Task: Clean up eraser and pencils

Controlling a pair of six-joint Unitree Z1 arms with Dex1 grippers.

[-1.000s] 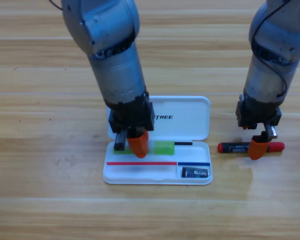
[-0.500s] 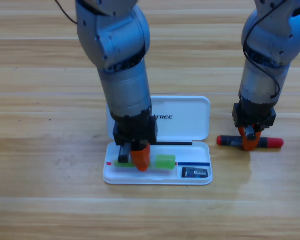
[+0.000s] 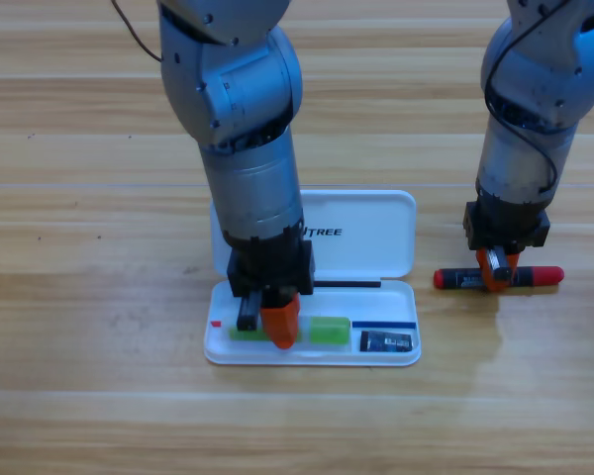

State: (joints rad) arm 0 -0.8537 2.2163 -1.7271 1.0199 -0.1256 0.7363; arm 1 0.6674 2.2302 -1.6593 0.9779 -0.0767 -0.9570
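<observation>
The white case (image 3: 408, 297) lies open in the middle of the table. My left gripper (image 3: 267, 325) points down into its tray, shut on the bright green pencil (image 3: 329, 331), which lies crosswise low in the front part of the tray; the jaws hide the pencil's middle. The dark eraser (image 3: 387, 341) rests in the tray's front right compartment. To the right of the case the red pencil (image 3: 543, 275) lies crosswise on the wood. My right gripper (image 3: 496, 269) comes straight down onto its middle and is shut on it.
The case's lid (image 3: 376, 218) lies flat behind the tray, partly covered by the left arm (image 3: 243, 119). The right arm (image 3: 530, 99) stands upright over the red pencil. Bare wooden table (image 3: 89, 297) surrounds everything.
The left gripper has carried the green pencil from the tray's back part toward its front. The right gripper dropped over the red pencil, closed, and nudged it slightly back.
</observation>
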